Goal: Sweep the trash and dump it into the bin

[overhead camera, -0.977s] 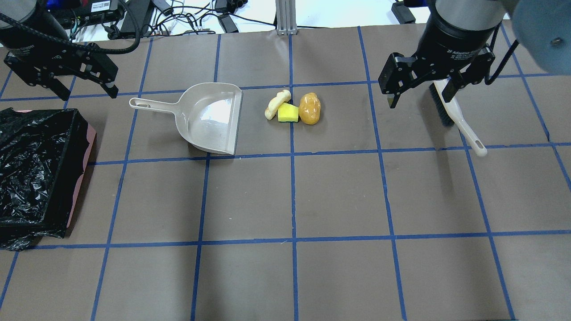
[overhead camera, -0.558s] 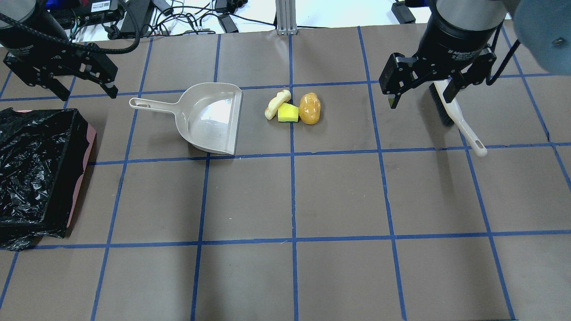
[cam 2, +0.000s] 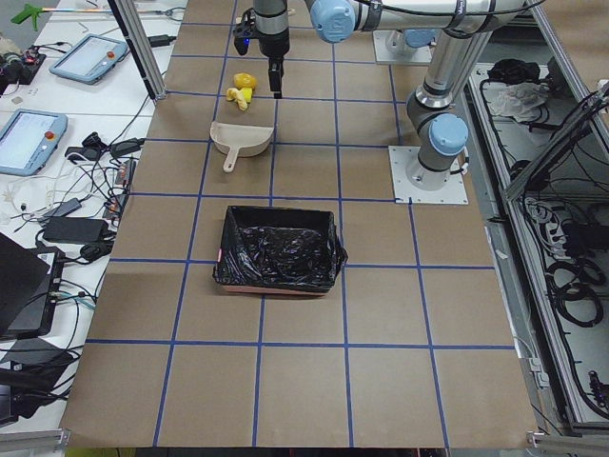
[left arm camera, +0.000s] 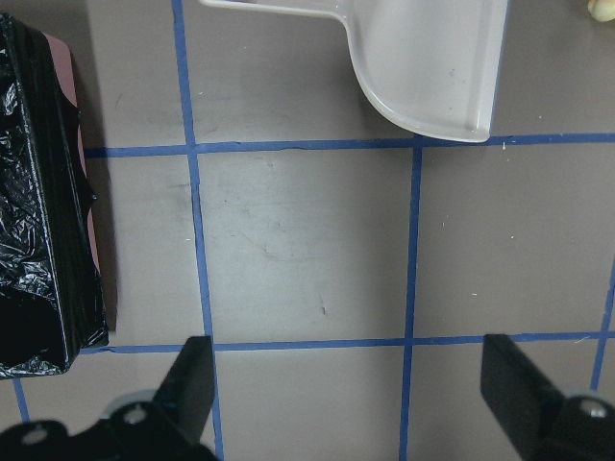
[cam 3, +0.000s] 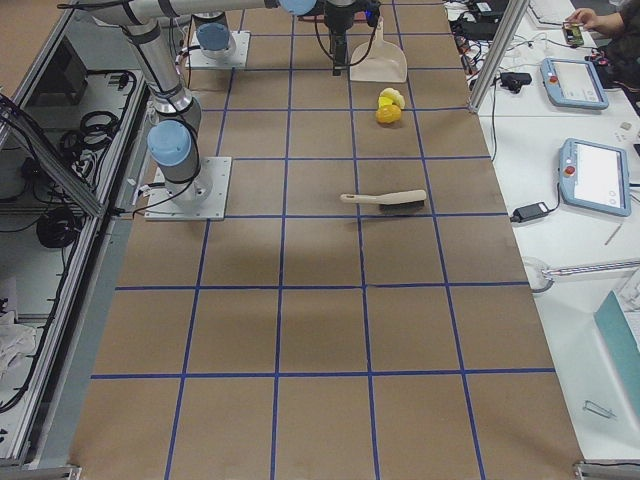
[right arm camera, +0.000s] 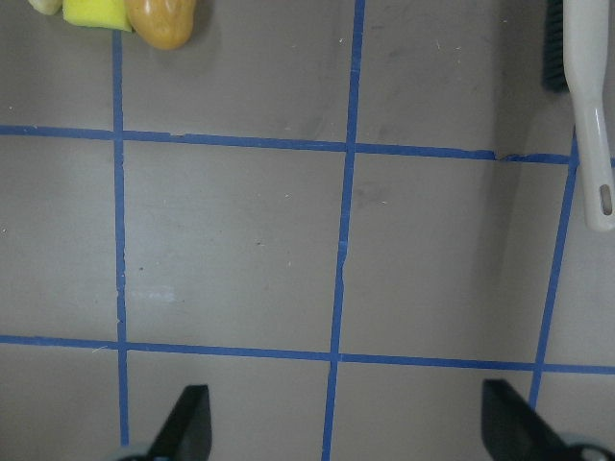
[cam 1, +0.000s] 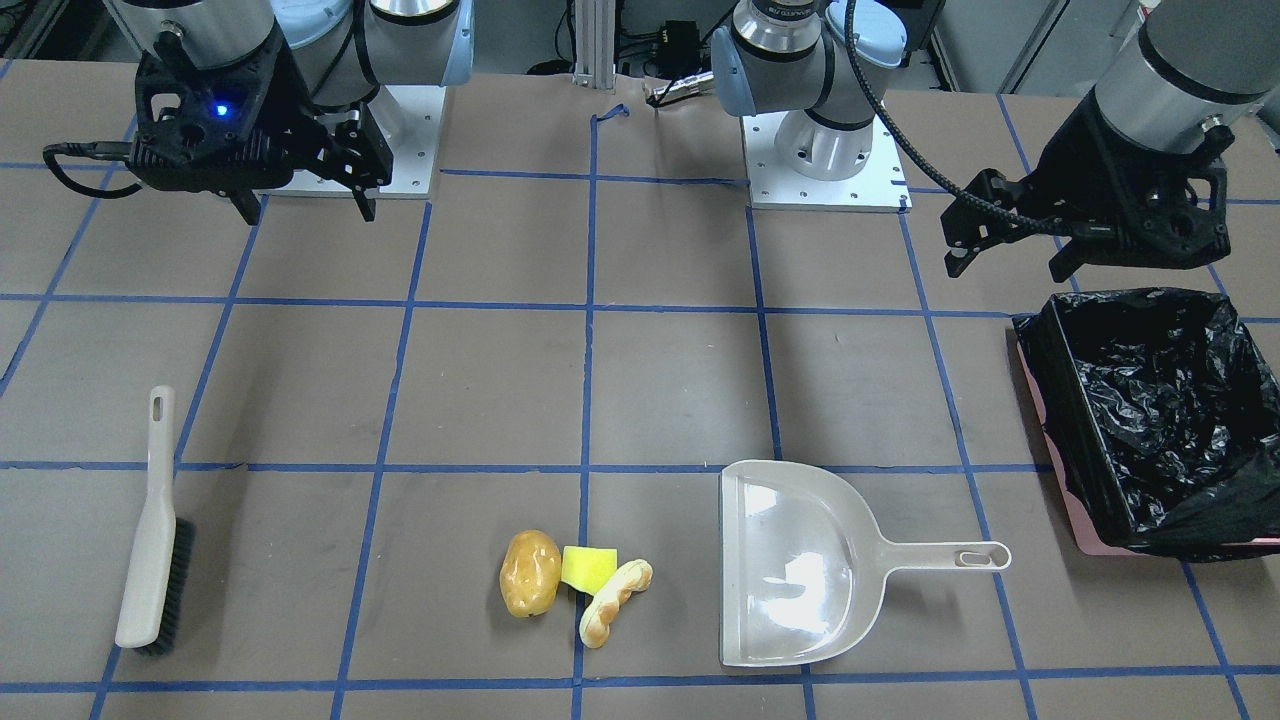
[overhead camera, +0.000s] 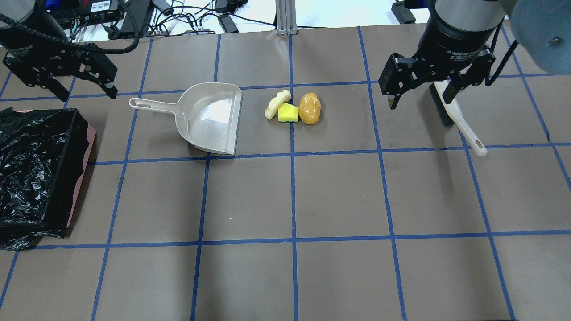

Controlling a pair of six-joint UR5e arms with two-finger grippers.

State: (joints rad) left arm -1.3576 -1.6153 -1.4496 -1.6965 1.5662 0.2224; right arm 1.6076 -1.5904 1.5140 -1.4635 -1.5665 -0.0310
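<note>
On the matte brown paper worktop [overhead camera: 339,200], ruled into squares by blue tape, the trash lies in one tight cluster. It is made up of a glossy golden-brown potato-like lump [overhead camera: 309,108], a flat-faced yellow-green wedge [overhead camera: 287,113] and a tan, ridged, curved croissant [overhead camera: 276,104]. The wedge sits between the other two and touches both. Just beside the cluster is the straight open lip of a smooth beige plastic dustpan [overhead camera: 209,118]. The pan is rounded at the back, and its slim handle, with a slotted hole at the tip, points toward the bin [overhead camera: 35,165]. The bin is a rectangular box at the robot's left end of the worktop, well apart from the trash. Its crinkled, shiny black bag is folded over the walls, and a pink edge shows beneath.

On the other side of the trash lies a brush [cam 1: 150,520], well apart from it, with a pale plastic back, a slotted handle and dark bristles.

The left end effector [overhead camera: 88,93] hangs near the bin with its black fingers spread wide and nothing between them. Its wrist camera shows only bare paper in the gap. The right end effector [overhead camera: 419,100] is likewise wide open and empty. It hangs above the worktop on the brush's side, and in the overhead view it overlaps the bristle end.
</note>
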